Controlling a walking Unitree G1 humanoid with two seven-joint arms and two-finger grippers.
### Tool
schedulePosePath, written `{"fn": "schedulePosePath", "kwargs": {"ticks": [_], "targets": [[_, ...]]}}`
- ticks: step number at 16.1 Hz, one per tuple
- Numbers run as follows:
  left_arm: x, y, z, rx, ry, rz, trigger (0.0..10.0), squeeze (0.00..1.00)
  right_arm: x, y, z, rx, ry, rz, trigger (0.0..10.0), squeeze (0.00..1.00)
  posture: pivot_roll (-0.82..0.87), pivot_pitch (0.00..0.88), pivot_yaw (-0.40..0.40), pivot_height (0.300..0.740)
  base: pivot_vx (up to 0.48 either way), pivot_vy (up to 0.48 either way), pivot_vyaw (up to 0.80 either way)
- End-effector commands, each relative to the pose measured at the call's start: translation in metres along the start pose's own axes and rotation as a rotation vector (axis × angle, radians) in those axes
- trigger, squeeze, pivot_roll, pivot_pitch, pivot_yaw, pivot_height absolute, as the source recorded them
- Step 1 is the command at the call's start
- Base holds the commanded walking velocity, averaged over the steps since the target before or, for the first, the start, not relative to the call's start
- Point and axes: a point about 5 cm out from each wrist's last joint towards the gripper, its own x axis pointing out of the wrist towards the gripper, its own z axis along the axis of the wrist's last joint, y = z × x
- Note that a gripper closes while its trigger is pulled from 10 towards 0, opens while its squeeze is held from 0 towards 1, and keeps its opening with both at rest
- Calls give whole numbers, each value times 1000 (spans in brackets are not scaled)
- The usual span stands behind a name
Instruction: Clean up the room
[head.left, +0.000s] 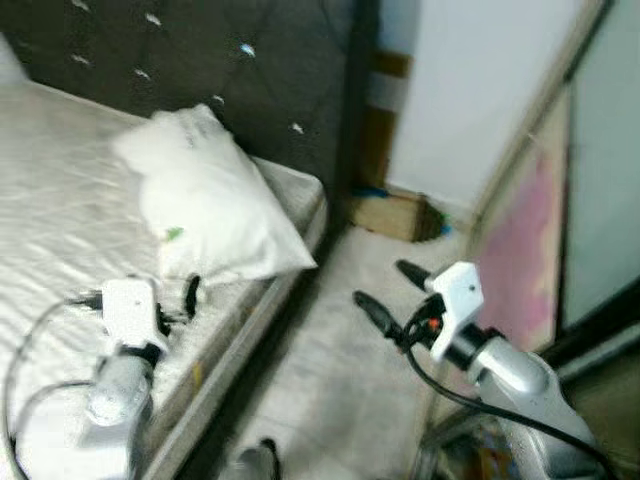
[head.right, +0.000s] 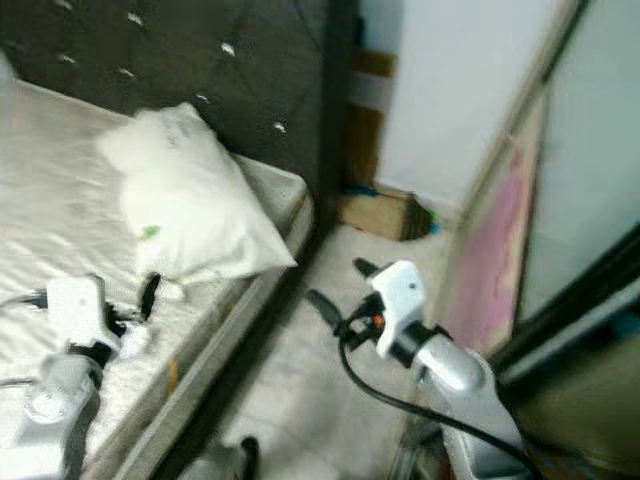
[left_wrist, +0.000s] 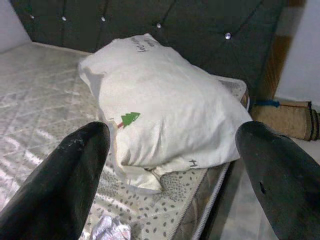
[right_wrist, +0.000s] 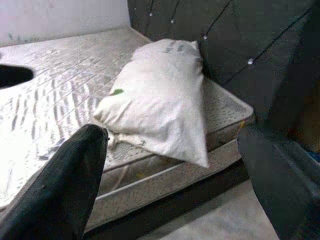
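While both arms are raised in front of the robot, a white pillow (head.left: 205, 200) lies on the bare mattress (head.left: 60, 190) at the corner of the bed nearest the dark tufted headboard (head.left: 250, 80). Its long axis runs from the headboard toward the open side edge of the mattress, tilted across the corner rather than square to it. One narrow end sits against the headboard; the other end, a loose fabric flap, points toward the mattress edge and reaches just over it. A small green tree print (left_wrist: 129, 119) marks the face of the pillow, and dark lettering near the headboard end is too blurred to read.

The left gripper (head.left: 175, 300) hovers over the mattress just short of the pillow, fingers (left_wrist: 60, 185) spread wide apart and holding nothing. In the left wrist view the pillow lies between the two fingers and beyond them. A small crumpled pale item (left_wrist: 107, 229) lies on the mattress below the gripper; what it is cannot be determined.

The right gripper (head.left: 392, 292) hangs over the pale floor (head.left: 330, 370) beside the bed, well apart from the pillow, fingers (right_wrist: 60, 190) likewise spread and empty.

Both eye views are motion-blurred. A brown box-like object (head.left: 390, 213) stands on the floor beyond the headboard against the white wall (head.left: 470, 90); its details are indistinct. A pink-tinted panel (head.left: 520, 250) runs along the right side. The far part of the mattress is cut off by the frame edge.
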Motion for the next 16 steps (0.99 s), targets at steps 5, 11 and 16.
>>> {"fn": "schedulePosePath", "kwargs": {"ticks": [5,11,16], "targets": [[1,1,1,6,-4,9,10000,0,6,-5,0,-19,-18,-79,10000,0,20,86,-26,740,0,0,790],[1,1,-1,-10,11,15,10000,0,6,-11,-1,-4,-39,-137,10000,0,18,93,-27,740,0,46,258],[2,2,-2,-11,24,23,10000,0,3,-14,-3,-13,-37,-162,10000,0,16,97,-27,740,0,460,0]]}}
